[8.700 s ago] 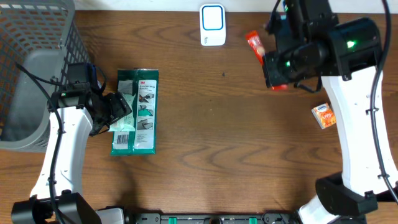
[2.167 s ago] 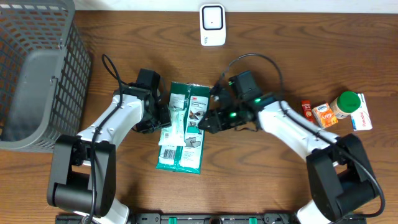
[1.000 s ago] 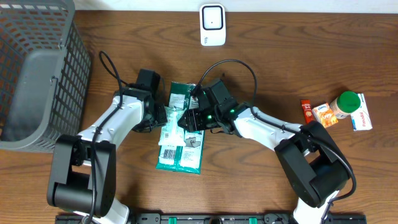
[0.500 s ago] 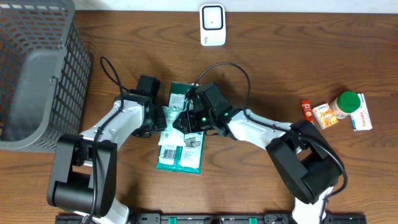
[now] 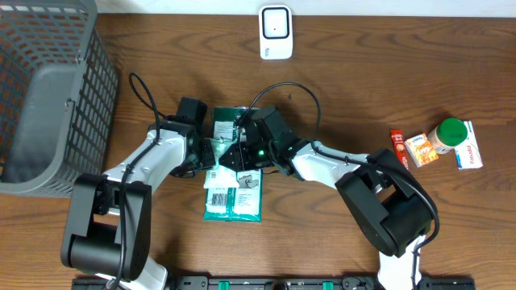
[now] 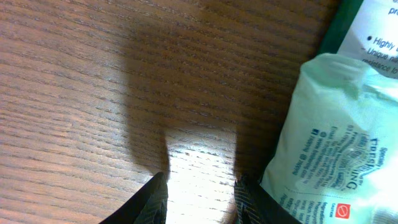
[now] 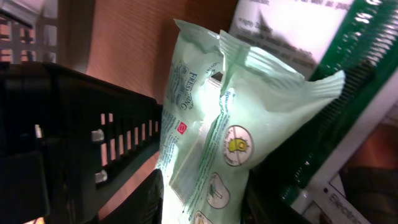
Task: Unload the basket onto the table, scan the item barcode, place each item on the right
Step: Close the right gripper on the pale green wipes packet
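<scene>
1. Pale green wipes pack [image 5: 218, 151] sits mid-table [image 5: 322, 234] between both grippers, over the left edge of the flat green package [image 5: 242, 197].
2. Right gripper [image 7: 205, 199]: fingers are still part open around the pack, one on each side. Pack's long axis runs out along the fingers, crimped end away from the wrist.
3. Left gripper [image 6: 202, 196]: fingers apart with bare wood between them. Pack lies just beside one finger, outside the gap.
4. Scanner [image 5: 276, 32] stands at the far edge, well apart from the pack. Right arm is nearer and is about to grip the pack, so it likely carries it there.
</scene>
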You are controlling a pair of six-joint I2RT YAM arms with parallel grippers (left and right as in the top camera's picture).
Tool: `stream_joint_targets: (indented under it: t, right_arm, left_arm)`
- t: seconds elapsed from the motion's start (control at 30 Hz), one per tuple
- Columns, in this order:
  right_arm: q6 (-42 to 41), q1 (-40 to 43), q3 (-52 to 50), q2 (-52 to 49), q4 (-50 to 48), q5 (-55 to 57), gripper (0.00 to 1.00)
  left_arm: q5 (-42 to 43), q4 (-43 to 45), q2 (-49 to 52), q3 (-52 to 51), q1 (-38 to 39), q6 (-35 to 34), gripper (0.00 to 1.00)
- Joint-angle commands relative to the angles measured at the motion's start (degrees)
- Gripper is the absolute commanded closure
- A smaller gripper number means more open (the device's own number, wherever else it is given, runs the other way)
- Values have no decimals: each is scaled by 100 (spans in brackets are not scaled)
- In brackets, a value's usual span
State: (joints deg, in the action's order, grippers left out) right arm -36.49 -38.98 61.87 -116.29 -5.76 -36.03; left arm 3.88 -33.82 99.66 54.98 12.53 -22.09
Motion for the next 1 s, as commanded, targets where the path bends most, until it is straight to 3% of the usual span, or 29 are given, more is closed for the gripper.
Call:
stream_joint_targets:
  t: [0.0, 0.17, 0.37, 0.43, 0.6, 0.83, 0.97]
  right_arm:
    - [-9, -76, 15, -96, -105, -369, 70]
    - [111, -76, 15, -96, -177, -284, 64]
    - [170, -173, 15, -105, -149, 22, 65]
    - [210, -175, 15, -105, -166, 24, 69]
    - [529, -177, 15, -98, -170, 15, 93]
    - [863, -83, 15, 490, 7, -118, 91]
    - [1064, -11, 15, 931, 494, -114, 99]
  left_arm:
    - [-9, 17, 35, -39, 13, 37, 62]
    - [-9, 31, 35, -39, 13, 35, 62]
    - [-9, 33, 35, -39, 13, 35, 62]
    - [-9, 33, 35, -39, 13, 35, 62]
    - [-4, 31, 33, -37, 13, 35, 62]
    - [-2, -203, -289, 184, -208, 37, 55]
    - [387, -297, -863, 282, -496, 35, 51]
